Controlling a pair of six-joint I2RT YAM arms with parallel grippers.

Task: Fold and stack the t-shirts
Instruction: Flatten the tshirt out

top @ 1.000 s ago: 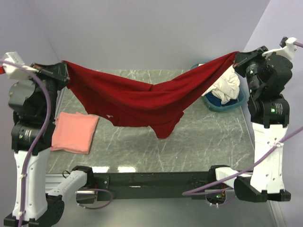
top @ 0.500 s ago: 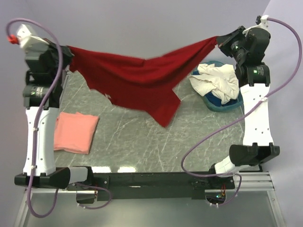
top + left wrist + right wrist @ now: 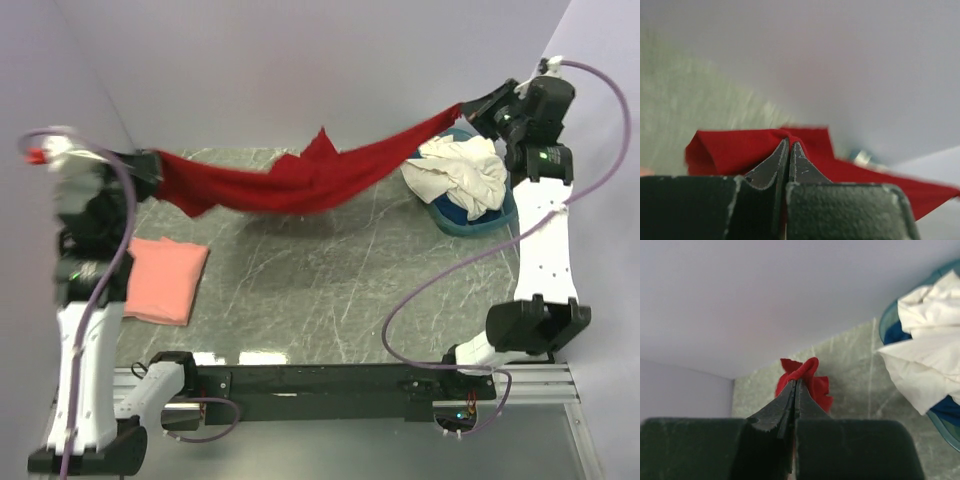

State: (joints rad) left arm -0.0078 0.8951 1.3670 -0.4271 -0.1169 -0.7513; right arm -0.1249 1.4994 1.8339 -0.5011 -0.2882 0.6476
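The deep red t-shirt (image 3: pixel 300 180) hangs stretched in the air between my two grippers, over the back of the table. My left gripper (image 3: pixel 152 166) is shut on its left corner; the cloth shows around the jaws in the left wrist view (image 3: pixel 735 150). My right gripper (image 3: pixel 468 106) is shut on its right corner, seen in the right wrist view (image 3: pixel 805 371). A folded salmon-pink t-shirt (image 3: pixel 160 280) lies flat at the table's left. Cream-white t-shirts (image 3: pixel 455 172) lie crumpled in the basin, also in the right wrist view (image 3: pixel 925 355).
The round blue plastic basin (image 3: pixel 500 217) stands at the back right of the grey marble table (image 3: pixel 350 290); its rim shows in the right wrist view (image 3: pixel 945 430). Purple-grey walls close the back and both sides. A black rail (image 3: pixel 320 378) runs along the near edge.
The red shirt has swung from hanging low in front to a flatter, bunched band at the back. The left arm has dropped and come nearer; the right arm has dropped too, still high at back right.
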